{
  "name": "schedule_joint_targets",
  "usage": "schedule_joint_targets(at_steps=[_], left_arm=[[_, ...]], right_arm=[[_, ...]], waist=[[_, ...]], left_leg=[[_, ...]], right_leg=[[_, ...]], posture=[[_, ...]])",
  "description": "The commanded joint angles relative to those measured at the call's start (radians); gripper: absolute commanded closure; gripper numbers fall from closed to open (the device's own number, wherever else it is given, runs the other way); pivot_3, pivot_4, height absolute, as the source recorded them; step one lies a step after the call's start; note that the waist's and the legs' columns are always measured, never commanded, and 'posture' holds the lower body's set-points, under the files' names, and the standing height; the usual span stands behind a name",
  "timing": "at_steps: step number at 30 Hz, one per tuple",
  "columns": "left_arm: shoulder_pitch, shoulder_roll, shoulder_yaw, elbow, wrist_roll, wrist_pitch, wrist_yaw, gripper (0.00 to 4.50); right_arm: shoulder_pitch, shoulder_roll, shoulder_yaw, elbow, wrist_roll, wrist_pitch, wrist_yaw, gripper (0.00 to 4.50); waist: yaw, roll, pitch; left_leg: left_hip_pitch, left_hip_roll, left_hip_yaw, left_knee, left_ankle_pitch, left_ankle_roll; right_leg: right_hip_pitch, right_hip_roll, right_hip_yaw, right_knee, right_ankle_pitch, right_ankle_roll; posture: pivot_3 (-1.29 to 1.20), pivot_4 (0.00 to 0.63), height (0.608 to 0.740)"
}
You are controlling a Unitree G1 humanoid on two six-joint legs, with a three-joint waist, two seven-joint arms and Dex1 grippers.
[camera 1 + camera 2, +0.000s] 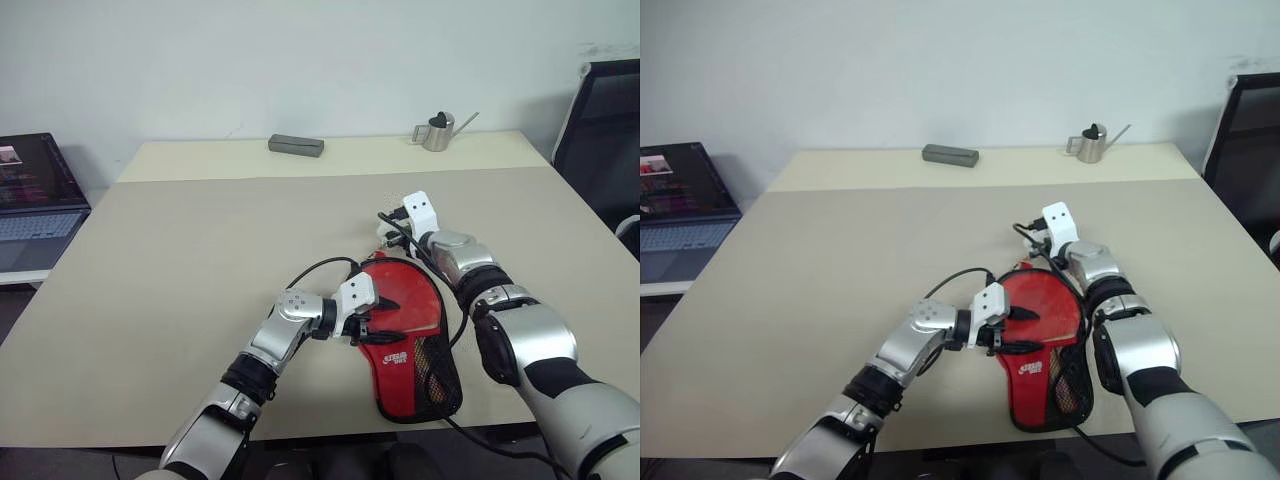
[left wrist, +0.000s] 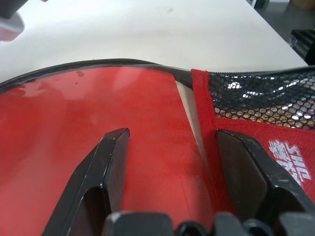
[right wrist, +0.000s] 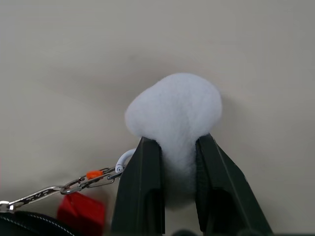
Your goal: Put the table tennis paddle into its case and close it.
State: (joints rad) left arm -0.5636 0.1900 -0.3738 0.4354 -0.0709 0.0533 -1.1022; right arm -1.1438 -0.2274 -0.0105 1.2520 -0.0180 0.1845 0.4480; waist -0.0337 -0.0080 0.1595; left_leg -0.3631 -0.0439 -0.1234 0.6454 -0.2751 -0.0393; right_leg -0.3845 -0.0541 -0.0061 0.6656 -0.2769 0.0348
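Closing step in hand. Right gripper (image 3: 170,196) pinched on white pom-pom pull (image 3: 173,110); left gripper (image 2: 170,162) spread, pressing the case (image 1: 405,330) beneath, table tennis paddle (image 2: 98,118) inside. Next: steady pull along zipper edge.

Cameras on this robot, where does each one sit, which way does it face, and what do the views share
Left eye view: on the head, looking forward and down at the table; both arms show.
Right eye view: the same scene from beside it.
Left wrist view: along the left gripper, fingers on the red paddle face and the case.
Right wrist view: along the right gripper, pinching the white pom-pom.
Shared: the case appears in the head views and the left wrist view.
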Motion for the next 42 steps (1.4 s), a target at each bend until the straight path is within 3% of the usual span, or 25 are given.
schedule_joint_targets(at_steps=[1,12,30,42], left_arm=[[0.055,0.011,-0.031,0.121,0.034,0.051,-0.009,1.45],[0.048,-0.015,-0.025,0.166,0.04,0.034,0.011,1.45],[0.036,-0.034,-0.044,0.199,0.055,0.026,0.005,1.45],[0.011,-0.058,-0.059,0.235,0.072,0.009,-0.012,1.45]], right_arm=[[-0.001,-0.043,-0.015,-0.064,-0.001,-0.006,-0.024,4.12],[0.12,-0.178,-0.003,-0.274,0.004,0.102,0.076,4.12],[0.692,-0.473,-0.089,-1.307,0.17,0.679,0.259,4.14],[0.993,-0.612,-0.168,-1.639,0.313,0.819,0.321,4.14]], waist=[[0.0,0.0,-0.002],[0.005,0.003,-0.005],[0.014,0.007,-0.01],[0.036,0.003,-0.01]], left_leg=[[0.0,0.0,0.0,0.0,-0.001,0.001],[0.004,-0.001,-0.001,0.001,-0.002,0.003],[0.008,-0.001,-0.004,0.0,-0.002,0.004],[0.007,-0.001,-0.005,0.0,-0.002,0.004]], right_leg=[[0.0,0.0,0.0,0.0,0.0,0.0],[0.007,0.0,-0.002,-0.001,0.0,0.0],[0.014,0.0,-0.004,-0.004,-0.003,0.006],[0.015,0.0,-0.006,-0.008,-0.004,0.007]], posture=[[0.0,0.15,0.74],[0.0,0.15,0.74],[0.0,0.15,0.74],[0.0,0.15,0.74]])
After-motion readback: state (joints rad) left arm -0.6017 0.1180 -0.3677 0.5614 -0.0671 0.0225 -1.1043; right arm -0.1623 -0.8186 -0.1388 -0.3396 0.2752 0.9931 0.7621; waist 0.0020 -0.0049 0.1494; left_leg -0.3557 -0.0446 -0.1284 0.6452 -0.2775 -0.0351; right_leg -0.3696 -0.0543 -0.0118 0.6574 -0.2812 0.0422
